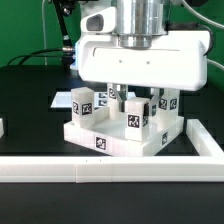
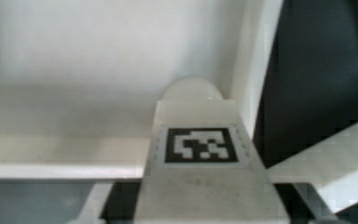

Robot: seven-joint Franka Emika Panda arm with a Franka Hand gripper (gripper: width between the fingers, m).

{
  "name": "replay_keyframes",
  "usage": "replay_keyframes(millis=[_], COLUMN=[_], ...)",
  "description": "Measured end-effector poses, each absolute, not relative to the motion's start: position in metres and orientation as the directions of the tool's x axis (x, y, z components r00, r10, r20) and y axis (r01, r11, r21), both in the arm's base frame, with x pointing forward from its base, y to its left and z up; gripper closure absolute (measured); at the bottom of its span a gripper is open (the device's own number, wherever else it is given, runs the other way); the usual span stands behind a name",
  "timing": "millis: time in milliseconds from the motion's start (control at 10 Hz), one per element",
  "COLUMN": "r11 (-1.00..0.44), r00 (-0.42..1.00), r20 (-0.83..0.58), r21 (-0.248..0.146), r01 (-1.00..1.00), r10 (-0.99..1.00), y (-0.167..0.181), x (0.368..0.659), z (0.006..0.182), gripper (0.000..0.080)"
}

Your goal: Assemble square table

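Working the last leg into the tabletop is, as far as you can judge, the step in hand: the square table is nearly together.

At the left of the exterior frame, a leg (image 1: pixel 79 101) stands upright in the tabletop's corner, its black-and-white tag facing you. Just right of it, the tabletop (image 1: pixel 112 139) sits in the lower middle of the frame, a white square tray with a raised rim and a tag on its near side, lying close inside the corner of the long white border wall (image 1: pixel 110 168) that runs along the bottom. A second upright leg (image 1: pixel 135 113) stands near the middle-right, and a third (image 1: pixel 166 102) rises at the right behind it.

The gripper (image 1: pixel 119 93) hangs straight down over the tabletop's near corner, under the broad white hand that fills the top of the frame. Its fingertips are clamped on the middle leg. In the wrist frame a tagged white leg (image 2: pixel 206 150) fills the lower centre, pointing toward the tabletop's inner floor and rim (image 2: pixel 123 60); it is the piece being held.

Your next move calls for that leg to be kept plumb over its round socket, then seated and turned without knocking its neighbours.
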State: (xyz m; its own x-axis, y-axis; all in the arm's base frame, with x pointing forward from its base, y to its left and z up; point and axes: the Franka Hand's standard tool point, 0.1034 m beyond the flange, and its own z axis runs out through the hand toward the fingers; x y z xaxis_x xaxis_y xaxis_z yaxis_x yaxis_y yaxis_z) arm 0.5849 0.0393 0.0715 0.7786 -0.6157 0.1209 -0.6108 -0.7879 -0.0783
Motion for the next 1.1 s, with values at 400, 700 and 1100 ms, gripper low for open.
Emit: replay_keyframes(millis=[400, 700, 1100], r11=[-0.539, -0.238, -0.037], r00=[0.532, 0.235, 0.038], r20=[0.087, 0.041, -0.006], r21=[-0.117, -0.136, -0.145], r01=[-0.834, -0.962, -0.989], r10=[-0.842, -0.971, -0.999], y=[0.05, 0.057, 0.055], x=[0.584, 0.583, 0.583], z=[0.071, 0.07, 0.07], gripper=[0.0509, 0.0509, 0.0485])
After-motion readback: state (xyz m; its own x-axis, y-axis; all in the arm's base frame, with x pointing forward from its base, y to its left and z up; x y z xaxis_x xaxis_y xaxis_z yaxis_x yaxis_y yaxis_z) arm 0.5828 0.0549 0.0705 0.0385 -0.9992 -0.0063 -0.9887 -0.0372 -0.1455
